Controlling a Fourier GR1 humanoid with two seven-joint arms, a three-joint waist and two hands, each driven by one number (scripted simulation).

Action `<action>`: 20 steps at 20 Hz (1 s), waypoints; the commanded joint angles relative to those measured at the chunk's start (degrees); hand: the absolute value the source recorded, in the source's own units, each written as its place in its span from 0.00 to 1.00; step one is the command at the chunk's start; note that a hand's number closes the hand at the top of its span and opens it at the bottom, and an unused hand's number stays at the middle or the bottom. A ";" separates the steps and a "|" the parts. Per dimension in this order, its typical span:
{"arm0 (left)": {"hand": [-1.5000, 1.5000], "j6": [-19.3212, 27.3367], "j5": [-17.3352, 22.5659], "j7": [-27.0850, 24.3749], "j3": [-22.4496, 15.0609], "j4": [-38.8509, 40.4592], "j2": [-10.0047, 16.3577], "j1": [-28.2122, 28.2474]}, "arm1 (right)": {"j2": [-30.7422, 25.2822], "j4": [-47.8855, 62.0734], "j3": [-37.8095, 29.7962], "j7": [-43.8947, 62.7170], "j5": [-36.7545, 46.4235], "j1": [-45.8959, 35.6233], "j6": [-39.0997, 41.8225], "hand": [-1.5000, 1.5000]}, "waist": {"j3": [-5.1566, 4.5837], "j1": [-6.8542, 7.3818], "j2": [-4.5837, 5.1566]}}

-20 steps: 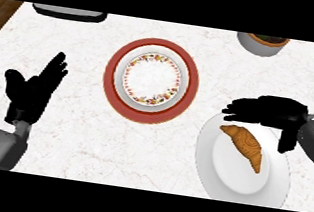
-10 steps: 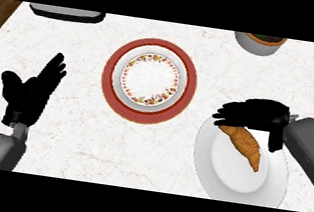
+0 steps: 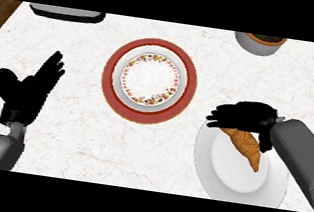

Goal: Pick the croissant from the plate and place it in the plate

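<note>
A golden-brown croissant point(image 3: 248, 147) lies on a plain white plate point(image 3: 218, 172) at the lower right. My right hand point(image 3: 244, 117) covers the croissant's upper end, with its fingers reaching left over that end; the lower part of the croissant still rests on the plate. A second plate, white with a floral ring point(image 3: 149, 75), sits on a red charger plate point(image 3: 111, 84) at the centre of the counter and holds nothing. My left hand point(image 3: 26, 90) stays open at the left, fingers up, resting above the counter.
A dark grey tray point(image 3: 66, 12) sits at the back left edge. A grey bowl with a brown inside point(image 3: 259, 43) stands at the back right. Wooden floor shows past the marble counter's left and right edges.
My right hand has moved down and left onto the croissant's upper end, and its fingers have stayed extended. The left hand and both plates have stayed where they were.
</note>
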 commanded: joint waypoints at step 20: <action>0.50 -1.12 -3.67 0.48 1.76 0.04 -2.87 1.19 | 21.41 -7.35 -4.31 15.64 2.30 8.01 3.50 1.00 | -0.12 -1.32 -0.89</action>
